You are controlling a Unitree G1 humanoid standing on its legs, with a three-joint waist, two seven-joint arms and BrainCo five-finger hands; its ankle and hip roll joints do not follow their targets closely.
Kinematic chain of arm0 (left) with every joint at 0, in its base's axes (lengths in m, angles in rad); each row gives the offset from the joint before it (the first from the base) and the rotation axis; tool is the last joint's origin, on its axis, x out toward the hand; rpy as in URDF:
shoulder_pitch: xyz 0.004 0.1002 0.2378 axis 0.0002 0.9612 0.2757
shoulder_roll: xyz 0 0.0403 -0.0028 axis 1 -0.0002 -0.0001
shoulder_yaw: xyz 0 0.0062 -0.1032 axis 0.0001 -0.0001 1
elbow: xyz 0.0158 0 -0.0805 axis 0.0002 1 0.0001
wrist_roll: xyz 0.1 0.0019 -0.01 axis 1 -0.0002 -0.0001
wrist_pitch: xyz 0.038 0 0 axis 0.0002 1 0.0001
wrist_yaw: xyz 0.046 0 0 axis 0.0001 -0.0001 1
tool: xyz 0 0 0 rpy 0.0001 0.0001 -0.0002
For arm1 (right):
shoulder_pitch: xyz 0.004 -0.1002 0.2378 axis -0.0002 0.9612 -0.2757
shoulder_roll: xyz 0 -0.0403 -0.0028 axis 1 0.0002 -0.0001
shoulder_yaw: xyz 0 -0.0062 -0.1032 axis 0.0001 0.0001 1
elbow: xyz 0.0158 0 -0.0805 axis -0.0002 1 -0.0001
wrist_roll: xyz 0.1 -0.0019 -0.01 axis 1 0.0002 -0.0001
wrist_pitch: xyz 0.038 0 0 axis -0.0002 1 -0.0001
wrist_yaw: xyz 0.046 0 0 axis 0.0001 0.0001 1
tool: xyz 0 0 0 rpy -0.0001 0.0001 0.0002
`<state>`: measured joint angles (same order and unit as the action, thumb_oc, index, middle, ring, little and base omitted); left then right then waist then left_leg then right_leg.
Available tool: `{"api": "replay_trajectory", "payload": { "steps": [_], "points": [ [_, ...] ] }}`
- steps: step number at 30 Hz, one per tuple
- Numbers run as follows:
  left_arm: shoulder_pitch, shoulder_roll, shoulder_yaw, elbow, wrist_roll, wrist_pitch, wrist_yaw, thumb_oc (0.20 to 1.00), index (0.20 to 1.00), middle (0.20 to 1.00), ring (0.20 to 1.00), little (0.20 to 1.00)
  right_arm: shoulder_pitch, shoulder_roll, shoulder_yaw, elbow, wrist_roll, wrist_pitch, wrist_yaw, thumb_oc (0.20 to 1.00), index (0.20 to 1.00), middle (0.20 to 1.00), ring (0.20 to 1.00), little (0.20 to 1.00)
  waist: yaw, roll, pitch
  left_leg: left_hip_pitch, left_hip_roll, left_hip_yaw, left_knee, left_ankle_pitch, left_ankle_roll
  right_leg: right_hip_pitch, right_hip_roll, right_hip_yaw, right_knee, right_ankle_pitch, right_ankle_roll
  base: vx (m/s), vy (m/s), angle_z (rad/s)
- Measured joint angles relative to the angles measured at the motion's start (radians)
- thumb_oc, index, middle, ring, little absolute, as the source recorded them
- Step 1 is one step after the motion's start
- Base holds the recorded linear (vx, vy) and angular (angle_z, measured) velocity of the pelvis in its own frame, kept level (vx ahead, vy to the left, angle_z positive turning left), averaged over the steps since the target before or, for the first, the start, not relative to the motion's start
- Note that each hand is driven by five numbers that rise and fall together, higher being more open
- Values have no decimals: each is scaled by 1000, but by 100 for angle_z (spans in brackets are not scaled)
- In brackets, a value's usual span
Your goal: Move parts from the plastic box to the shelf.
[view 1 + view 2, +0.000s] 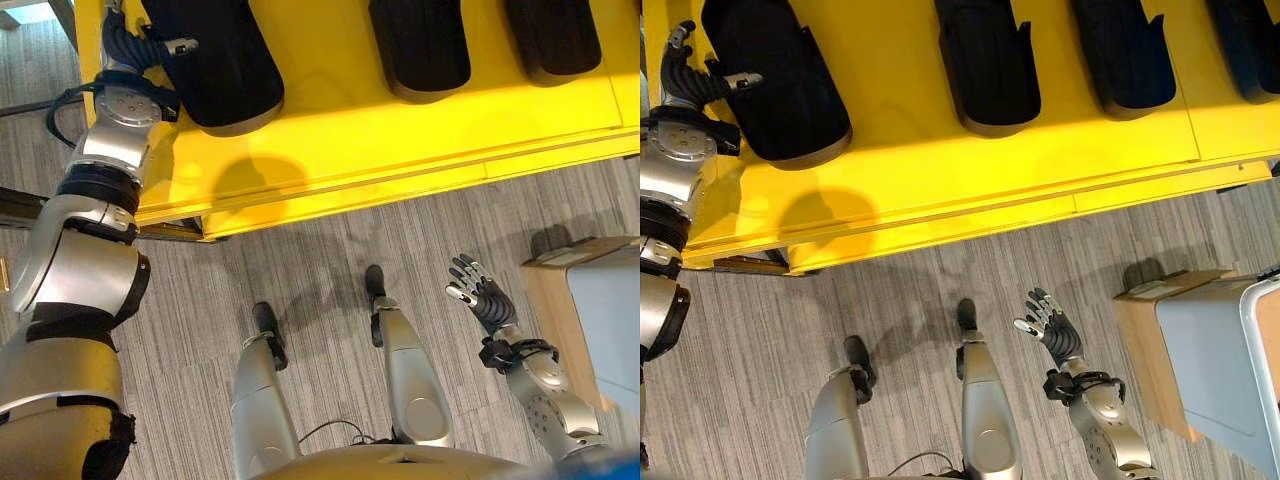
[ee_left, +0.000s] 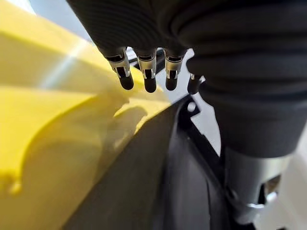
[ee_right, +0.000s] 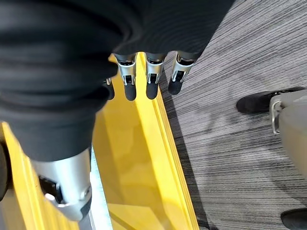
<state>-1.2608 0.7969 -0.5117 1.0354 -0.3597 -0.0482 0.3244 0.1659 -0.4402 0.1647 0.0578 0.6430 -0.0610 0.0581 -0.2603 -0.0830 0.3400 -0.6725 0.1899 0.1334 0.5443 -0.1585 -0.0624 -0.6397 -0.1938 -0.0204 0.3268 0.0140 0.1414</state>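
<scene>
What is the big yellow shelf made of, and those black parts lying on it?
The yellow shelf looks like painted metal or hard plastic: smooth, and glossy enough to catch light and shadows. The black curved parts look like matt moulded plastic, dull with thin raised walls. I can't be sure of either.

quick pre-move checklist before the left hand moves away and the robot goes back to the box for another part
1. Leftmost black part lies on the yellow shelf: ok.
2. Left hand at that part's edge; open, not gripping the part: ok.
3. Right hand open, holding nothing, over the carpet: ok.
4. Other black parts lie in a row with gaps between them: ok.
5. Plastic box at the robot's right; its contents: cannot tell.
</scene>
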Motion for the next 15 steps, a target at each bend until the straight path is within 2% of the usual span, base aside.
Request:
{"api": "replay_trajectory", "payload": {
  "steps": [15],
  "points": [
    [-12,-2,-3,10,39,0,2,1000,1000,1000,1000,1000,50,1,0,0,4,0,13,1000,1000,1000,1000,1000,-11,-1,-1,-29,4,23,43,-23,15,-24,1,26,-13,12,3,4,3,-4]
  ]
}}
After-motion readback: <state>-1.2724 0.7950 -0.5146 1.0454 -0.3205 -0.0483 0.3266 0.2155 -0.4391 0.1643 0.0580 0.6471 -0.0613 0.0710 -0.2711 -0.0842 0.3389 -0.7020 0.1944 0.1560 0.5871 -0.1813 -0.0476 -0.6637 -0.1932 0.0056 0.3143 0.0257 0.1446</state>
